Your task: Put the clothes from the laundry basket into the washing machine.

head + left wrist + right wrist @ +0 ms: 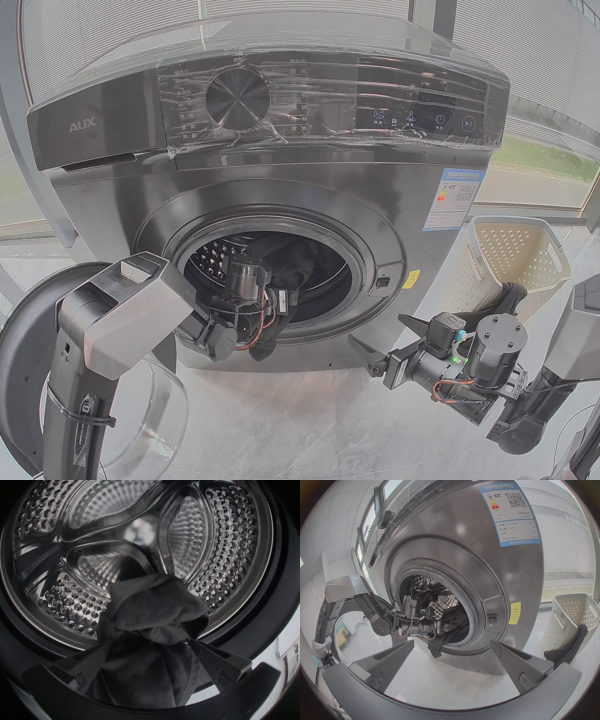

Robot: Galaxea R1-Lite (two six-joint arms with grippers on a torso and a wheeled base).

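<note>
The washing machine [387, 206] stands with its round door swung open at the left. My left gripper [147, 642] is at the drum mouth, open around a bunched dark garment [156, 611] that reaches into the steel drum [234, 542]. Part of that dark garment [262, 347] droops over the opening's lower rim. My right gripper [382, 337] hangs open and holds nothing, low in front of the machine's right side. Further right, the beige laundry basket [519, 250] has another dark cloth [509, 297] draped over its front rim.
The open door [25, 350] with its glass bowl [144, 412] sticks out at the left, beside my left arm. Pale tiled floor [312, 419] lies bare in front of the machine. Windows run behind the machine and the basket.
</note>
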